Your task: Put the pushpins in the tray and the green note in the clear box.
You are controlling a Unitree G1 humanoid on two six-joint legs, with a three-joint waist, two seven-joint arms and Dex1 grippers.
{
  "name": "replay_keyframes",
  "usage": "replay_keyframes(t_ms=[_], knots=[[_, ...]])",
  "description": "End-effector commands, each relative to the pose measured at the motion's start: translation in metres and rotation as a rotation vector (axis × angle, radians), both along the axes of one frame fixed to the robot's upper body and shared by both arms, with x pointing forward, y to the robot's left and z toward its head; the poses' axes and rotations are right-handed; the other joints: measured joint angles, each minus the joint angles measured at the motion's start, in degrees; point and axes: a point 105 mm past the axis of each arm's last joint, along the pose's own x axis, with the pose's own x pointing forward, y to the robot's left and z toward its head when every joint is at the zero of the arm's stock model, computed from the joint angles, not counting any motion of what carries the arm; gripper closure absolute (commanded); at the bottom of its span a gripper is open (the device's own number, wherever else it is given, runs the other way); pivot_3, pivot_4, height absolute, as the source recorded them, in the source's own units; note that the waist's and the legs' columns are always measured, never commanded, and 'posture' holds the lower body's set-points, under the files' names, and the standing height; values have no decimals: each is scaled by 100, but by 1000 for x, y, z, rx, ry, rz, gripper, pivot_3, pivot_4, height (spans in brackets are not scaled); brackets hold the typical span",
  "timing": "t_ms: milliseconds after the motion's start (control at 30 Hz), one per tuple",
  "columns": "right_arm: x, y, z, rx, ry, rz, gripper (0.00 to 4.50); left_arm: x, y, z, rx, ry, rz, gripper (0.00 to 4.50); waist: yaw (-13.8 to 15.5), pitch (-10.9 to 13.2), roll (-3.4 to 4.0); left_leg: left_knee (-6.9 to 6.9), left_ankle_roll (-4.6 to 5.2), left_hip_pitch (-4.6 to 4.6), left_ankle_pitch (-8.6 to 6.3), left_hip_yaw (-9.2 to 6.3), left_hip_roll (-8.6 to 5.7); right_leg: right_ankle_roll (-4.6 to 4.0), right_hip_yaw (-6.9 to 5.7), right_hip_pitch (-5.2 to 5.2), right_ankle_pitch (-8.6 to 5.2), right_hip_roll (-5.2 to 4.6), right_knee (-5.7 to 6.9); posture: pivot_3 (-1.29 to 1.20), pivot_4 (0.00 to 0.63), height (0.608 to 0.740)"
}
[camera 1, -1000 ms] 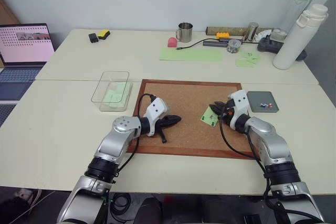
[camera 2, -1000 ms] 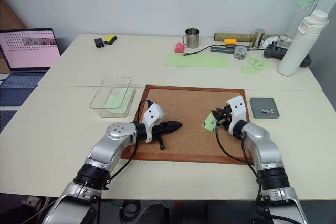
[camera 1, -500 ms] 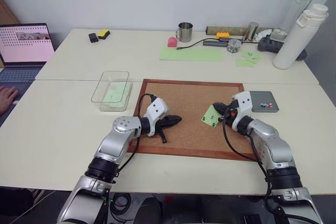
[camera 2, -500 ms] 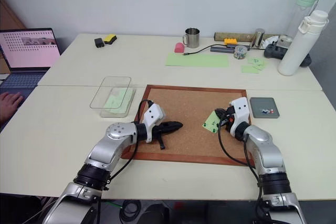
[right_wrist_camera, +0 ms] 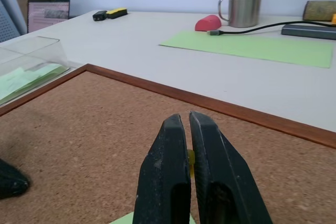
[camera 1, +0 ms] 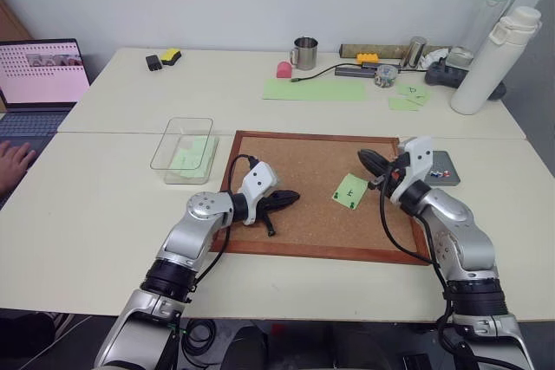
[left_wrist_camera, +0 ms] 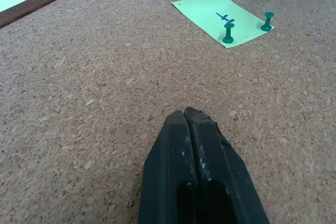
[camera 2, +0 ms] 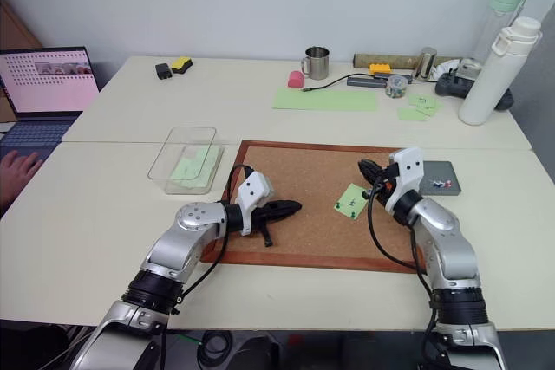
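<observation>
Right gripper [right_wrist_camera: 184, 169] pinches a tiny, slippery yellow pushpin [right_wrist_camera: 190, 162] by its head; left gripper [left_wrist_camera: 190, 124] shut, empty.

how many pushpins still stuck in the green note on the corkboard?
2 pushpins, both green, both upright in the green note: one by the scribble, the other at the note's edge. Pins lying elsewhere are too small to count.

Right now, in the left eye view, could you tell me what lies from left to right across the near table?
Clear box → left gripper → green note → right gripper → tray.
</observation>
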Motion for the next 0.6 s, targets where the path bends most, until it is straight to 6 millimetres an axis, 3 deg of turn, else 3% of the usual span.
replay_keyframes(t_ms=[33,133,467,600], knots=[[11,-52,17,-40,-41,-235,4415,-5,4,-17,46,52,4,4500,-1,0,0,0,0,0,0,1,0,0,1,0,0,0,0,0,150,740],[17,-85,10,-44,18,-350,4415,-6,4,-19,46,56,1,4500,0,0,0,-1,0,1,0,2,0,0,1,0,0,0,0,0,150,740],[31,-115,-4,3,126,-426,4415,-9,7,-19,54,53,6,4500,-13,-2,4,-4,1,5,0,9,0,0,8,0,0,0,-1,0,150,740],[34,-121,-5,5,127,-448,3500,-10,10,-20,59,50,11,4500,-15,-2,4,-5,1,5,0,9,1,0,8,0,0,0,-2,0,150,740]])
